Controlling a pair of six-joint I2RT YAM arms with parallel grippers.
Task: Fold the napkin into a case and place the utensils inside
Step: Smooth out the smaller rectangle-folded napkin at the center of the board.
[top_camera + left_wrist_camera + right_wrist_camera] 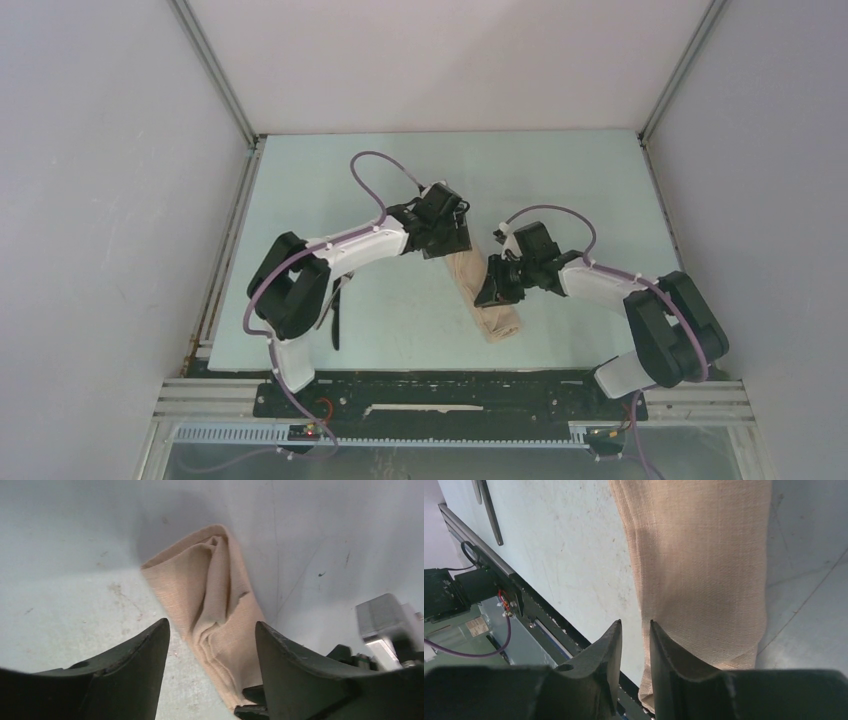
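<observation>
One folded case (497, 308) is lying at the middle of the table (400, 190), running as a narrow tan strip from its far end, angled slightly left, to its near end by the table's near edge. We are seeing the left gripper (212, 626) hanging over the far end, its fingers spread wide to either side of the cloth and not touching it; the folds there are bunching into a loose ridge. The right gripper (635, 625) is sitting low at the strip's middle stretch, coming in from the right, with its fingers drawn nearly together and only a slim gap showing. One finger is covering the cloth's long edge, and we cannot tell whether that edge is being pinched.

Bare table is opening out to the far side and to the left of the strip, while the near end is stopping just short of the black rail (450, 385). The knife (335, 325) is lying well apart at the near left, beside the left arm's base link, with the fork (476, 489) showing only as a grey tip next to it.

Both arms are bending inward at the elbow, wrists pitched down, meeting over the cloth from opposite sides.
</observation>
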